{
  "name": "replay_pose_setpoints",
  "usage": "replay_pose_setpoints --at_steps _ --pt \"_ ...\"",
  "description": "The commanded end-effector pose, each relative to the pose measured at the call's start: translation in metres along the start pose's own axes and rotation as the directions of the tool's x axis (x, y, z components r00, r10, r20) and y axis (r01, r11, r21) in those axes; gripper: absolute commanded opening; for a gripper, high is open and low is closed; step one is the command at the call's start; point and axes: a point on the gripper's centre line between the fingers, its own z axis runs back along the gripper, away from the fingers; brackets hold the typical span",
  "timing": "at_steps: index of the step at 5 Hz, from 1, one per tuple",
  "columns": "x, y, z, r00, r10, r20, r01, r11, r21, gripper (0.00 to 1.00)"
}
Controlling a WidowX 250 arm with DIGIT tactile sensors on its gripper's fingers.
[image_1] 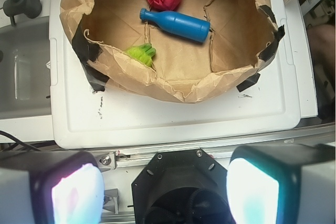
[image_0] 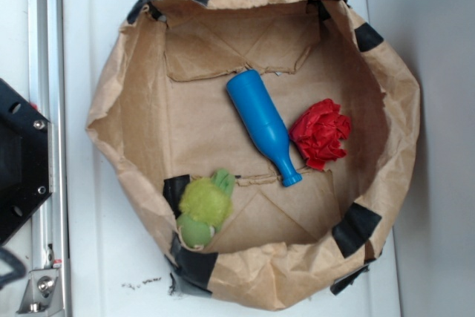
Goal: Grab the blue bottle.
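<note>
The blue bottle (image_0: 263,125) lies on its side on the floor of a brown paper bag (image_0: 133,94), its mouth pointing to the lower right. In the wrist view the blue bottle (image_1: 176,23) lies far ahead inside the paper bag (image_1: 173,85), mouth to the left. My gripper (image_1: 165,190) hangs high above the robot's base, well short of the bag. Its two pads (image_1: 252,190) stand wide apart with nothing between them. The gripper does not show in the exterior view.
A red paper ball (image_0: 320,133) rests against the bottle's neck side. A green plush toy (image_0: 204,206) leans on the bag's near wall. The bag stands on a white tray (image_0: 96,257). A metal rail (image_0: 44,72) and the black robot base (image_0: 18,157) lie left.
</note>
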Motion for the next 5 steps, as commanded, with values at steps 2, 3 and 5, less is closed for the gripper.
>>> replay_pose_setpoints --at_steps 2,3,5 --pt "0.034 -0.004 -0.007 1.000 0.002 0.015 -0.002 1.000 0.008 1.00" --pt "0.084 0.005 -0.016 1.000 0.020 0.011 -0.020 1.000 0.020 1.00" --pt "0.126 0.012 -0.035 0.979 -0.198 0.047 0.197 0.980 0.036 1.00"
